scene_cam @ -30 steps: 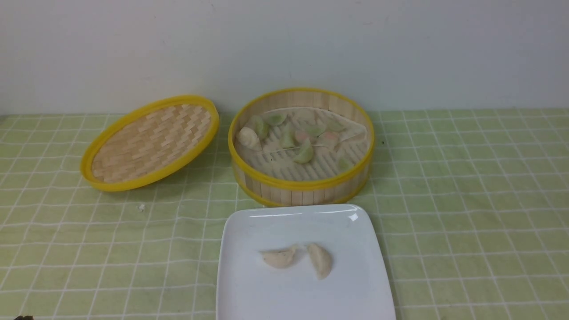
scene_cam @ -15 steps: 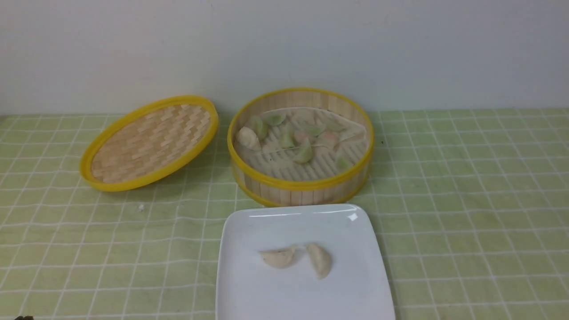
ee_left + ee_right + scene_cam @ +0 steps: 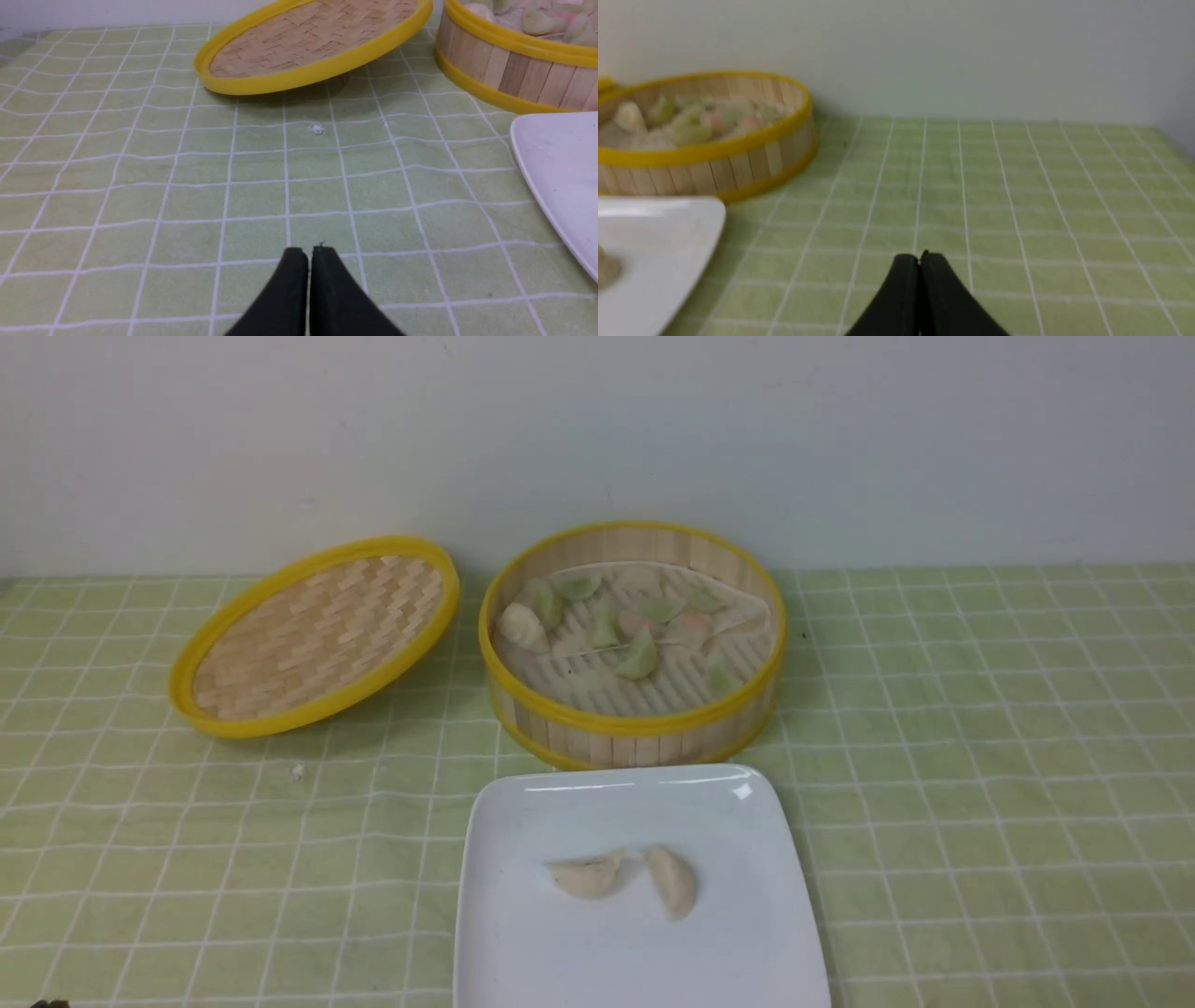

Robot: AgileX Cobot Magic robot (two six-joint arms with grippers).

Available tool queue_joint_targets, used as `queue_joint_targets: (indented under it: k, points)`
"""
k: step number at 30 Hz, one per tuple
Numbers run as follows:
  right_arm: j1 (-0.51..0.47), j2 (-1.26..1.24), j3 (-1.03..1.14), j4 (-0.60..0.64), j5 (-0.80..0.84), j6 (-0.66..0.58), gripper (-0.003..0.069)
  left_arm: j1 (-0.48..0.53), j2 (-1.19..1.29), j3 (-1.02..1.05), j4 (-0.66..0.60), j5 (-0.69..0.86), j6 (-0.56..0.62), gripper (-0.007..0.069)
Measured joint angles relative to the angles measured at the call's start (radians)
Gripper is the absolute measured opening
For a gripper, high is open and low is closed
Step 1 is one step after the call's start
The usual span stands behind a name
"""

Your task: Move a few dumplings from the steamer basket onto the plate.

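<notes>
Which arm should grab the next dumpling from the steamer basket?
Close call, slight lean right. Both the left gripper and right gripper are shut, empty and pulled back. The steamer basket faces the right wrist camera more squarely; the tablecloth mostly fills the left's.

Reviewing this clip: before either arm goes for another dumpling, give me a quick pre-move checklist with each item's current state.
1. Round bamboo-slat steamer basket uncovered: ok; its woven yellow-rimmed lid lies apart, tilted.
2. Green and pinkish dumplings left in the basket: ok.
3. Free room on the glossy white square plate: ok; only two pale dumplings on it.
4. Left gripper empty: ok, jaws together.
5. Right gripper empty: ok, jaws together.
6. Jaws opened for a grasp: not ok.
</notes>
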Motion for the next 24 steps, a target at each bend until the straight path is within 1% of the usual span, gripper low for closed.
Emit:
queue_joint_targets:
  k: [24]
  points:
    - [-0.011,0.0,-0.001,-0.007,0.015,0.0,-0.0014,0.0,0.0,0.0,0.0,0.0,0.0,-0.0006]
